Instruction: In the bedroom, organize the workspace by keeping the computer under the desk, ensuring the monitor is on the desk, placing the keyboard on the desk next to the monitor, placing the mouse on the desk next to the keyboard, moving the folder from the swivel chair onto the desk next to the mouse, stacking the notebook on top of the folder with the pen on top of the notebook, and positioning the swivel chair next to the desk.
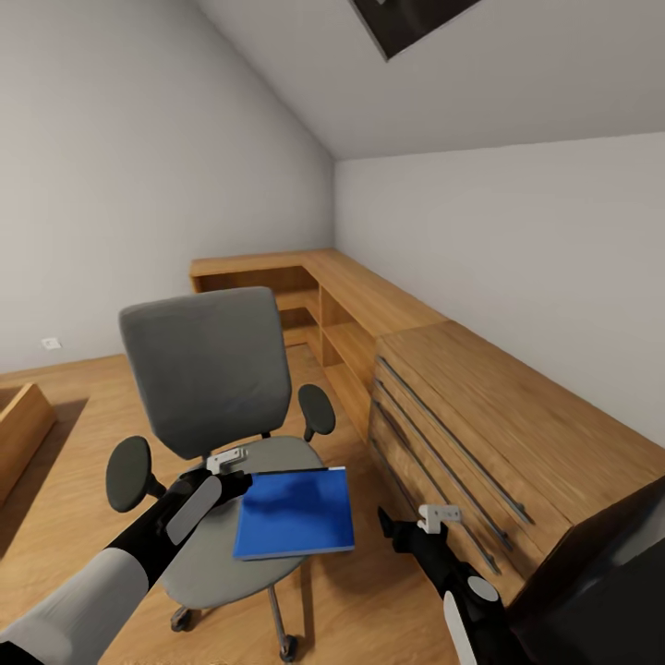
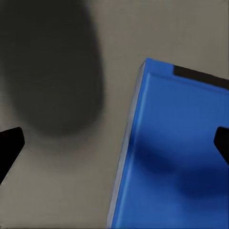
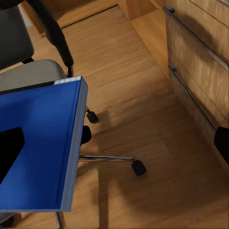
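Beside wooden dresser [image 1: 462, 416], folder [image 1: 296, 513] on swivel chair [image 1: 208, 369], both grippers' fingers spread.

We see the swivel chair [image 1: 208, 369] on the light wood floor, grey back upright, black armrests either side. On its seat [image 2: 71, 181] lies the folder [image 1: 296, 513], flat and bright blue, overhanging the seat's front edge towards the side by the wooden dresser.
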{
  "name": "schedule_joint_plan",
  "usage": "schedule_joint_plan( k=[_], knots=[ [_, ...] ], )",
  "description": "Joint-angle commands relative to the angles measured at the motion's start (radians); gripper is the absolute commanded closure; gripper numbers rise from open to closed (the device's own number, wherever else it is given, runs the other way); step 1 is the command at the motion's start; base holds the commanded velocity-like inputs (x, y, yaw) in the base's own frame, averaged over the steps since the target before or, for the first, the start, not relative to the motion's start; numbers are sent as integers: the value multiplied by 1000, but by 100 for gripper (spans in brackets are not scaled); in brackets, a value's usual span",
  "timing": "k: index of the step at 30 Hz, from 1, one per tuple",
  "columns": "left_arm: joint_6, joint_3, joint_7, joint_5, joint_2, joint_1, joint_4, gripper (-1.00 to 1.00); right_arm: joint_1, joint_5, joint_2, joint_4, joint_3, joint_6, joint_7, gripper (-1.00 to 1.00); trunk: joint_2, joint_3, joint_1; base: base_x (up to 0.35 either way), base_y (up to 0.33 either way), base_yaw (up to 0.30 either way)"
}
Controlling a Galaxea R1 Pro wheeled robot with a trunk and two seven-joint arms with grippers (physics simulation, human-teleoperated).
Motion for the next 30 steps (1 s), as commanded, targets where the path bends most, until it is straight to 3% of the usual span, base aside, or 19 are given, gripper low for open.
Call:
schedule_joint_plan(
  k=[1,8,20,30],
  knots=[
    [0,-6,9,10,1,-1,-2,-100,0,-5,1,-2,-4,6,8,-100,-1,-1,0,0,0,90],
    [0,-7,9,11,0,-1,-2,-100,0,-35,-3,-2,-5,6,8,-100,-1,-1,0,-65,0,31],
    [0,-7,9,9,0,-1,-2,-100,0,-41,-5,-2,-5,5,8,-100,-1,-1,0,-288,8,3],
    [0,-6,9,10,1,-1,-2,-100,0,-41,-5,-1,-5,4,8,-100,-1,-1,0,-144,217,0]
  ],
)
